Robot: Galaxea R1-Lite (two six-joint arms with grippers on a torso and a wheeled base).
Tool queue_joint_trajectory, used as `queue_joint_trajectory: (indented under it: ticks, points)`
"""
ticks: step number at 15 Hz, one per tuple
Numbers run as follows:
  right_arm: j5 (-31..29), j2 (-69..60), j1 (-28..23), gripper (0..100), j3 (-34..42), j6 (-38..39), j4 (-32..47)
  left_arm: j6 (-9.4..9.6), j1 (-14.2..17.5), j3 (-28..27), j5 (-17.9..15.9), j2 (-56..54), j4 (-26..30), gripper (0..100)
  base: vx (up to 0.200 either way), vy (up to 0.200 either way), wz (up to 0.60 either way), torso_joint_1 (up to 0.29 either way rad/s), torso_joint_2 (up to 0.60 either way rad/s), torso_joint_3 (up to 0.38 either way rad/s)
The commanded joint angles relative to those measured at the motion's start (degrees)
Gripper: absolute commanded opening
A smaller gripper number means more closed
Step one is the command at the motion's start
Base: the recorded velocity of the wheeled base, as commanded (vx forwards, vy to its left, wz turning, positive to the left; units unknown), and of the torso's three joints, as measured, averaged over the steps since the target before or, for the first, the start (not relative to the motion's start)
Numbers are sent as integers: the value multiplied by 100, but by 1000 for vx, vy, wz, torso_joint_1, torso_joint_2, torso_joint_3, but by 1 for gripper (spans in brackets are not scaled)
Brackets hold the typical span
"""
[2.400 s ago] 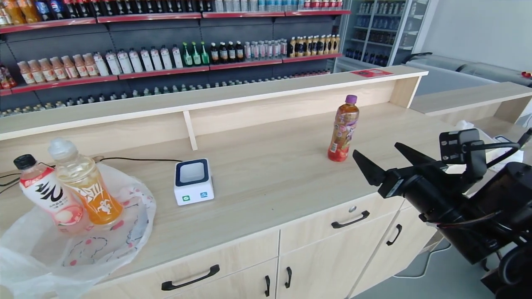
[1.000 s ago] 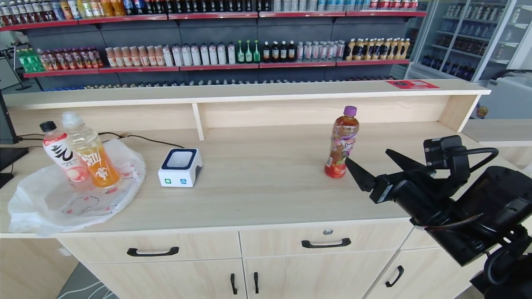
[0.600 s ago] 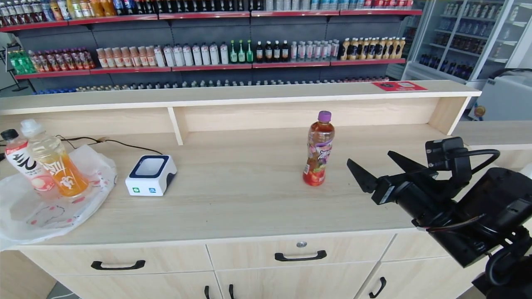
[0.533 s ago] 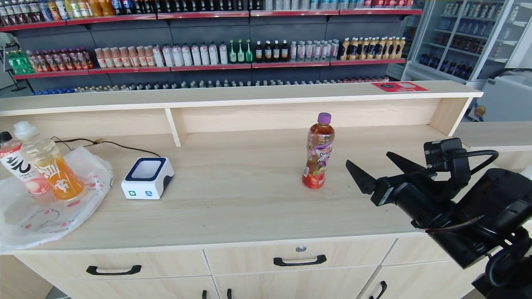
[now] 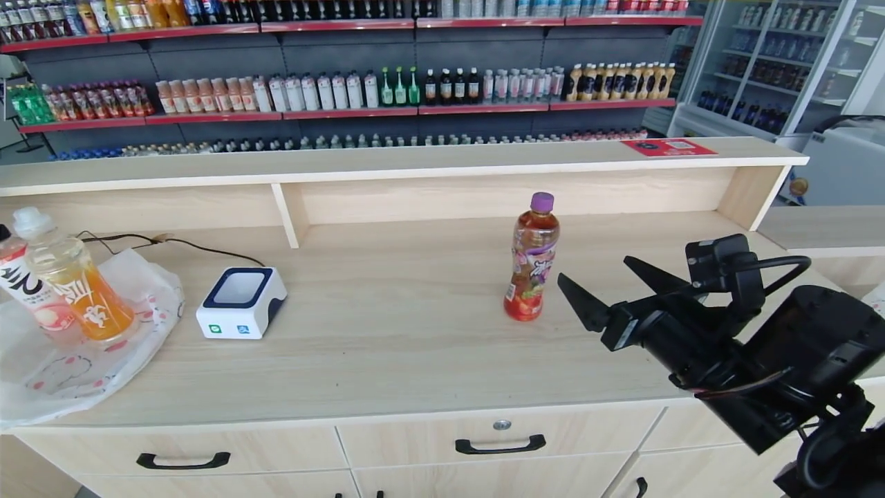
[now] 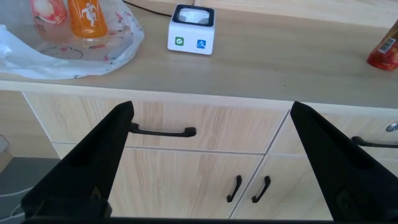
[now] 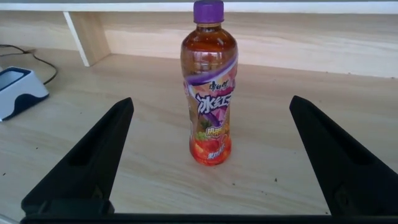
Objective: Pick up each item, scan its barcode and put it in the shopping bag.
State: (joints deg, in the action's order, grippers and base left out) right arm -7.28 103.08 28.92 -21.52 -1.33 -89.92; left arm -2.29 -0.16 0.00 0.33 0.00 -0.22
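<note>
- Purple-capped bottle (image 5: pixel 532 259): is standing upright on the counter (image 5: pixel 415 346), right of centre and well apart from the scanner (image 5: pixel 241 303) and the shopping bag (image 5: pixel 83 360). It is not yet picked up.
- Hazard, judged: the bottle is tall and is resting on a small base, so a finger clipping it on the way in could be tipping it over and sending it rolling. The round, glossy body could be twisting or slipping in an off-centre grip, leaving the barcode facing away from the scanner.
- Appearance: clear plastic is showing a reddish-amber drink, with a purple and red wrap label round the body. Where the barcode sits cannot be told.
- Right gripper (image 5: pixel 591 267): fingers are spreading wide and holding nothing. It is pointing at the bottle from near by, not touching it.
- Left gripper (image 6: pixel 211 106): fingers are also standing wide and empty, hanging before the drawers (image 6: pixel 161 134) under the counter edge.
- Shopping bag: is lying open at the counter's left end, carrying an orange bottle (image 5: pixel 72 290) and a pink-and-white bottle (image 5: pixel 21 290).
</note>
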Motion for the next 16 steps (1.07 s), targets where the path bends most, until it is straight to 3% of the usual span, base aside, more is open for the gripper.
queue_joint_trajectory:
  ticks: [1, 8, 11, 16]
  points:
    - [-2, 159, 18, 100, -46, 1, -8, 1, -2, 0, 2, 9, -4, 100, 0, 0, 0, 0, 0, 0]
    - [-11, 1205, 255, 100, -819, -236, -8, 1, -2, 0, 2, 9, -4, 100, 0, 0, 0, 0, 0, 0]
    - [-652, 1539, 369, 100, -1030, -122, -8, 1, -2, 0, 2, 9, -4, 100, 0, 0, 0, 0, 0, 0]
    - [-687, 1908, 483, 100, -1294, -69, -8, 1, -2, 0, 2, 9, -4, 100, 0, 0, 0, 0, 0, 0]
